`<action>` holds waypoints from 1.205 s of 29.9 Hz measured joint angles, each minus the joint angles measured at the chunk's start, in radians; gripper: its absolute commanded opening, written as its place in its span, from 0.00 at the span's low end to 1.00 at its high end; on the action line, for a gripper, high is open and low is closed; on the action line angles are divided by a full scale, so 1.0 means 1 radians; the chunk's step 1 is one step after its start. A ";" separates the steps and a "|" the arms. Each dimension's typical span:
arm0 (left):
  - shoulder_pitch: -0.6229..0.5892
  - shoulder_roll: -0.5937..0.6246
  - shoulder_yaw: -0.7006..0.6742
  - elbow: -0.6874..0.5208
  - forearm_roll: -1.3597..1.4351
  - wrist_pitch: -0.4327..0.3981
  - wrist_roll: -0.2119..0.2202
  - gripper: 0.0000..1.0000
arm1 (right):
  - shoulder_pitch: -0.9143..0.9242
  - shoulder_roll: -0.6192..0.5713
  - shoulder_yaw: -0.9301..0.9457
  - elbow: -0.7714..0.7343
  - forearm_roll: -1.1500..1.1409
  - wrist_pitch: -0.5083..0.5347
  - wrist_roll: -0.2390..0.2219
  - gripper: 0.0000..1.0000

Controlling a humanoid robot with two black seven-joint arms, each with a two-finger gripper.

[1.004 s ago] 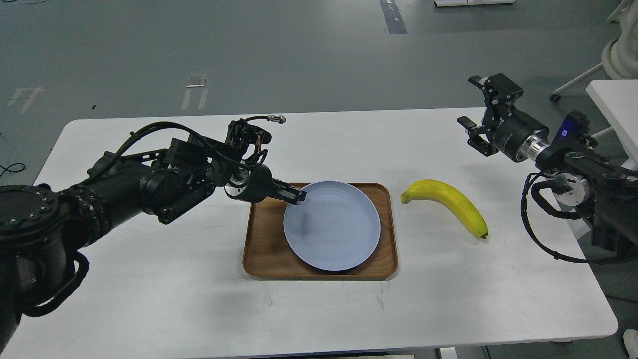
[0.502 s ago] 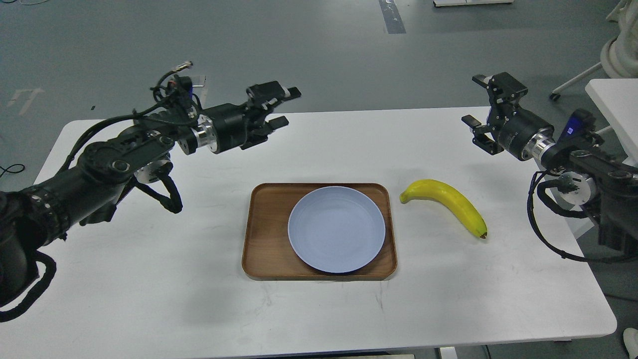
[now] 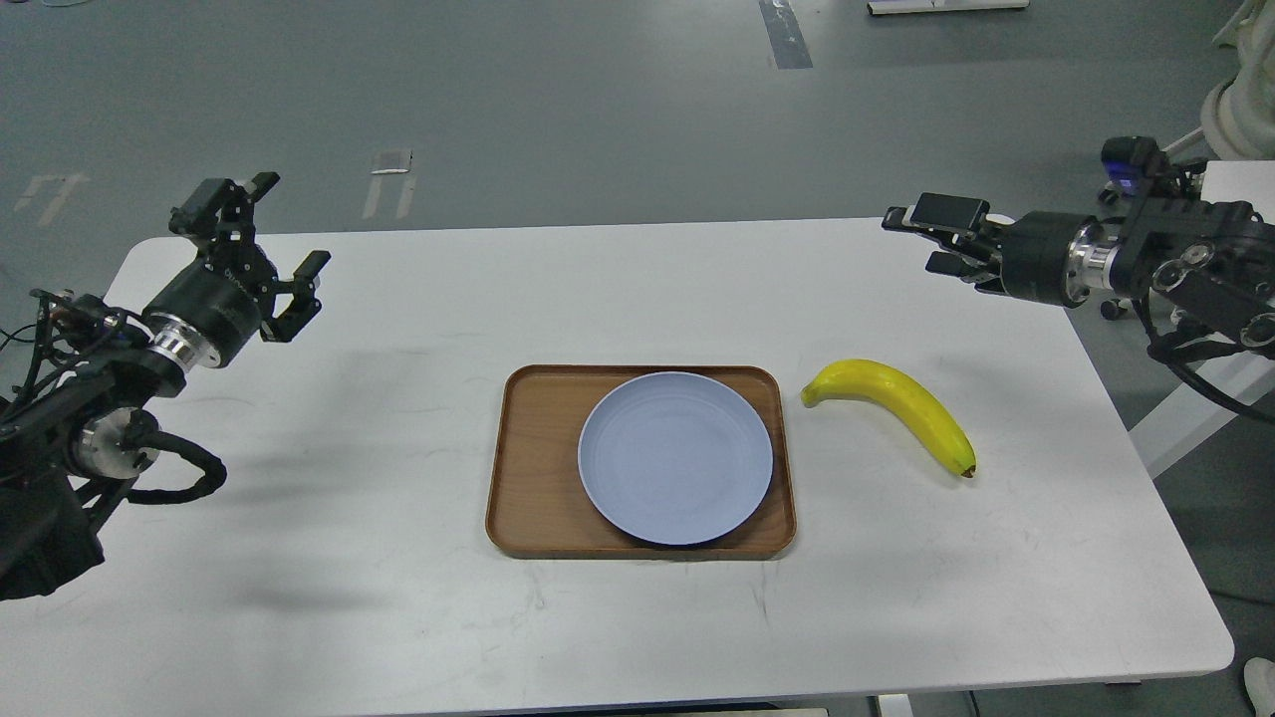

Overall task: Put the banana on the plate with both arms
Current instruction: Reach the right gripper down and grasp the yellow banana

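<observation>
The yellow banana [image 3: 896, 407] lies on the white table, just right of the tray, stem end towards the tray. The pale blue plate [image 3: 675, 457] is empty and sits in the wooden tray [image 3: 528, 468] at the table's middle. My left gripper [image 3: 267, 227] is open and empty above the table's far left corner, well away from the plate. My right gripper [image 3: 921, 239] is open and empty above the table's far right part, behind the banana and apart from it.
The white table [image 3: 398, 558] holds only the tray, plate and banana. A white table corner [image 3: 1235, 179] and chair legs stand off the right edge. Grey floor lies beyond the far edge.
My left arm has let go of the plate's rim, lifted and pulled back to the far left. The plate settled flat in the tray. My right gripper has turned and moved slightly left.
</observation>
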 measured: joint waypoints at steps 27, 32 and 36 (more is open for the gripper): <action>0.000 -0.005 -0.011 -0.011 0.008 0.000 0.000 0.98 | 0.087 0.188 -0.476 -0.027 -0.469 0.000 0.000 0.27; 0.000 -0.005 -0.011 -0.011 0.008 0.000 0.000 0.98 | 0.089 0.185 -0.481 -0.021 -0.469 -0.009 0.000 0.15; 0.000 -0.005 -0.012 -0.011 0.009 0.000 0.000 0.98 | 0.115 0.175 -0.481 -0.010 -0.467 -0.012 0.000 0.16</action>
